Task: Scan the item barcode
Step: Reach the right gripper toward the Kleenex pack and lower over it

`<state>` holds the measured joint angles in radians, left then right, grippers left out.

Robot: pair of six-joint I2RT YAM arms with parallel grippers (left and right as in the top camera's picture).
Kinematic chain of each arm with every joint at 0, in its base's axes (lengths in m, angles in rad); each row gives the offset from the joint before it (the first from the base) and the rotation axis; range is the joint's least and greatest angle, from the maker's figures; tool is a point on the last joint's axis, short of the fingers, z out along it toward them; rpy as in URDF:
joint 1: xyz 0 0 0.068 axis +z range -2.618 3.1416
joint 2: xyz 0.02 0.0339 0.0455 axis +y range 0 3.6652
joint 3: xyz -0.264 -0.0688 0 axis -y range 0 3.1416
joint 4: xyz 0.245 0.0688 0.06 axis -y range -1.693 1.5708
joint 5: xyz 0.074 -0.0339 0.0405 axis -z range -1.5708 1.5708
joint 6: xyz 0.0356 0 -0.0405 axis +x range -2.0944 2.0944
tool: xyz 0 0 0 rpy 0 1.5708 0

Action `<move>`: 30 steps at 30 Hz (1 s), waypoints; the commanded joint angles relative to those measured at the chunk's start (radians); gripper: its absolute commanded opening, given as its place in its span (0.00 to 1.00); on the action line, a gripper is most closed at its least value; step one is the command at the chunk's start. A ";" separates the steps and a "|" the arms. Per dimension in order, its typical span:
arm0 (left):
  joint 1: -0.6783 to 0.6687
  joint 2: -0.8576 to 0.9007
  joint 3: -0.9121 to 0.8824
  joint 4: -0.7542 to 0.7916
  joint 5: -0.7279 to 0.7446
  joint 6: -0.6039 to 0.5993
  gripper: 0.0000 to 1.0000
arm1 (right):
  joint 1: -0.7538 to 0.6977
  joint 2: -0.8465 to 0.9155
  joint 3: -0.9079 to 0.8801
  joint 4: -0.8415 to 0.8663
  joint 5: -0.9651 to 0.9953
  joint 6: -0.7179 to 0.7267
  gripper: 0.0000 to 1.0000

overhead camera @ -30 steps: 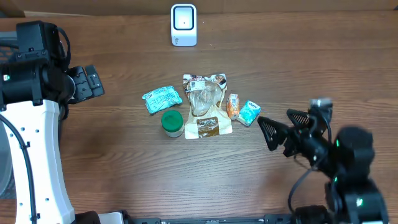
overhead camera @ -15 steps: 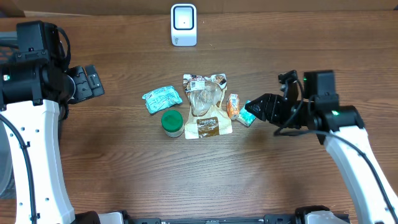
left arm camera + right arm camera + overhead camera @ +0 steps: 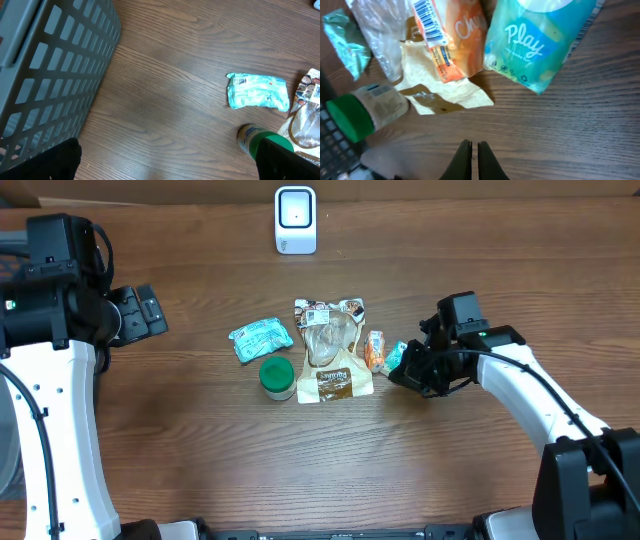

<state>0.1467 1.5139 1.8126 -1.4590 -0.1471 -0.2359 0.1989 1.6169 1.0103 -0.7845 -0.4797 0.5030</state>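
R gripper (image 3: 470,159): fingers together, empty, over bare desk (image 3: 560,130). Prob. target, teal pack (image 3: 540,40), lies mid-desk just ahead of tips, offset right in wrist view. R arm nearer. L gripper (image 3: 148,312) spread apart, by left edge.

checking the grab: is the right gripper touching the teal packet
Apart. The right wrist view shows bare table between the shut right gripper and the teal packet.

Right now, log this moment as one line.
right gripper: shut, empty, near blue packet | left gripper: open, by basket | scanner: no item in front
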 commanded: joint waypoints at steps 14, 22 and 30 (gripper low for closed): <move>0.004 0.003 0.002 0.000 -0.010 -0.014 1.00 | 0.114 0.039 -0.059 0.151 0.308 0.130 0.04; 0.004 0.003 0.002 0.000 -0.010 -0.014 1.00 | 0.114 0.095 -0.062 0.197 0.321 0.130 0.05; 0.004 0.003 0.002 0.000 -0.010 -0.014 1.00 | 0.114 0.103 -0.062 0.187 0.344 0.122 0.05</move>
<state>0.1467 1.5139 1.8126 -1.4590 -0.1474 -0.2359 0.3111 1.7126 0.9543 -0.5900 -0.1757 0.6281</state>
